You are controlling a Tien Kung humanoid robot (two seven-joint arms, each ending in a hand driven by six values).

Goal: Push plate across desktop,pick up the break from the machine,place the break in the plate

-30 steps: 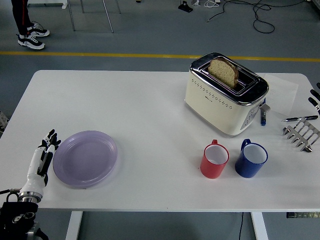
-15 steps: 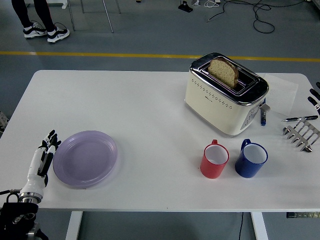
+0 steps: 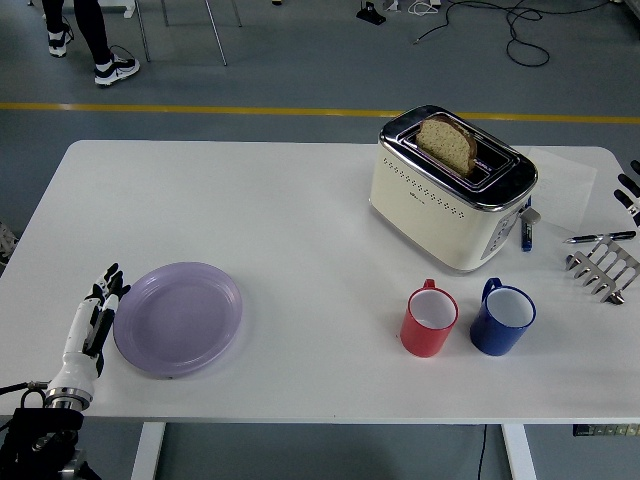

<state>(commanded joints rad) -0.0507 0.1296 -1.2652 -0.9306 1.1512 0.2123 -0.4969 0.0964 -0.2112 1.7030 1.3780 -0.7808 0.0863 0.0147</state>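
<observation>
Our left hand (image 3: 92,322) lies at the near left of the white surface (image 3: 250,210), fingers straight and together, holding nothing, its fingertips (image 3: 112,282) against the left rim of the purple plate (image 3: 178,318). The plate sits flat near the front edge. Well to its right stand a red mug (image 3: 430,321) and a blue mug (image 3: 502,320), side by side and just apart. Behind them is the cream toaster (image 3: 450,188), with a slice of bread (image 3: 447,143) standing upright in one slot. At the far right edge we see only dark fingertips of our right hand (image 3: 629,193); it is open. Near it lie a pen (image 3: 599,237) and a metal rack (image 3: 604,270).
</observation>
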